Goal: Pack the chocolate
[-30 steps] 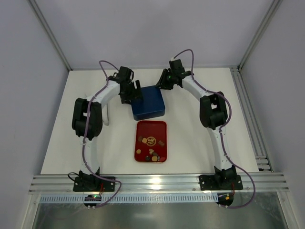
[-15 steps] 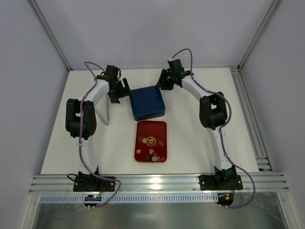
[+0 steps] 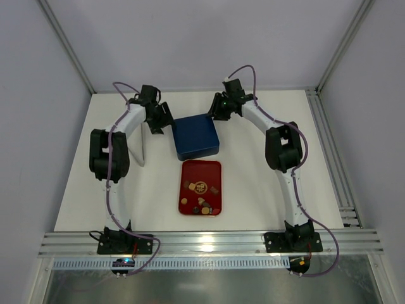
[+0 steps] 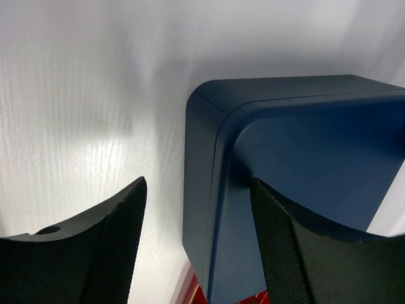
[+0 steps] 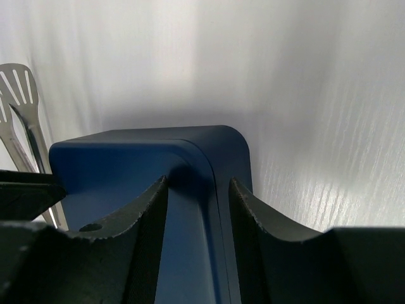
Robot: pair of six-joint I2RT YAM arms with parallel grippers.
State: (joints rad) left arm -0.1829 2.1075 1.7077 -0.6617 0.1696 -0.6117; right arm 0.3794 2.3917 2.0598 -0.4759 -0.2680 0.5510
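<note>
We count one rounded dark-blue box (image 3: 196, 136): left pincer (image 4: 197, 182) apart beside its corner, right pincer (image 5: 198, 183) astride its rim, whether clamped we cannot tell

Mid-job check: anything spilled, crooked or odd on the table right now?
Nothing spilled: the small brown and tan chocolate pieces all lie inside the flat red tray. The only oddity is the dark blue rounded-corner box, sitting slightly rotated against the tray's edges. The metal slotted tongs lie apart at its left.

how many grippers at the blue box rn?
2. The left gripper, open, is at the far-left corner of the blue box; the right gripper straddles its far-right corner. Neither is hidden.
</note>
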